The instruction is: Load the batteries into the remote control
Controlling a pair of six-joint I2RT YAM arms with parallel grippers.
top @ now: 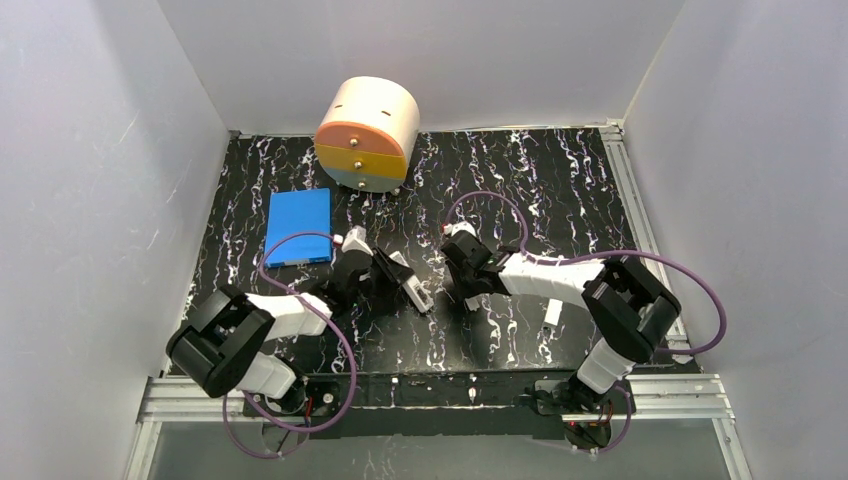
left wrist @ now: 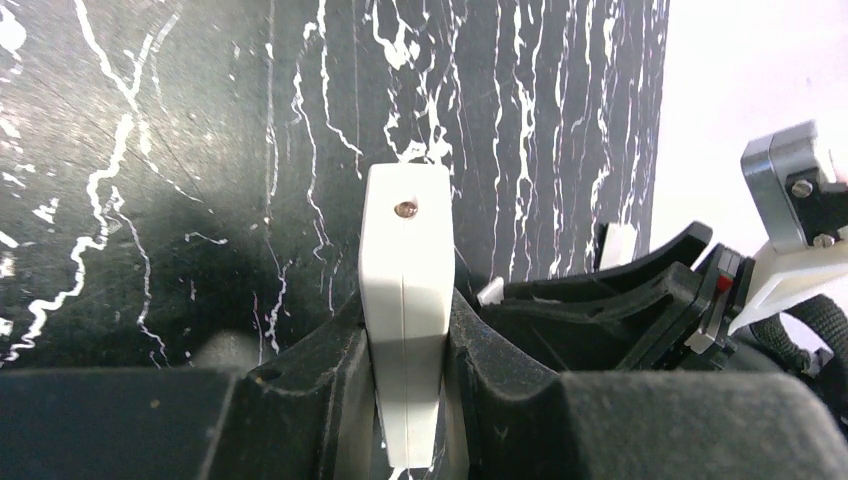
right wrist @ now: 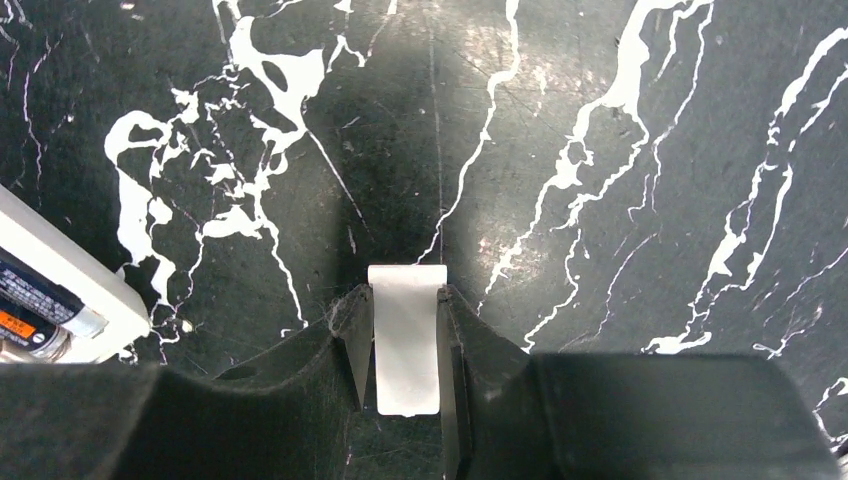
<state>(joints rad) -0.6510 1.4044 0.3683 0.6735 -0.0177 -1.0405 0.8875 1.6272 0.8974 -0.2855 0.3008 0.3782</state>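
We see the remote control (left wrist: 405,230) clamped edge-on in the left hand (left wrist: 405,320), fingers pressed on both its flat sides, left of the bench (top: 560,190) centre. In the right wrist view one end of the remote shows at the left edge with its compartment open. Dark batteries (right wrist: 30,295) with an orange label sit inside it; we cannot tell how many. Just right of the remote is the right hand (right wrist: 405,300), narrow, gripping a small white cover piece (right wrist: 405,350) between its fingers low over the bench. We cannot tell whether the piece touches the surface. The two hands are near each other, not touching. Further right and nearer, a thin white bar (top: 551,315) lies on the bench beside the right arm. To the far left lies a flat blue box (top: 300,227). Beyond it, at the far edge, stands a cream round drum (top: 367,135) with an orange, yellow and blue face
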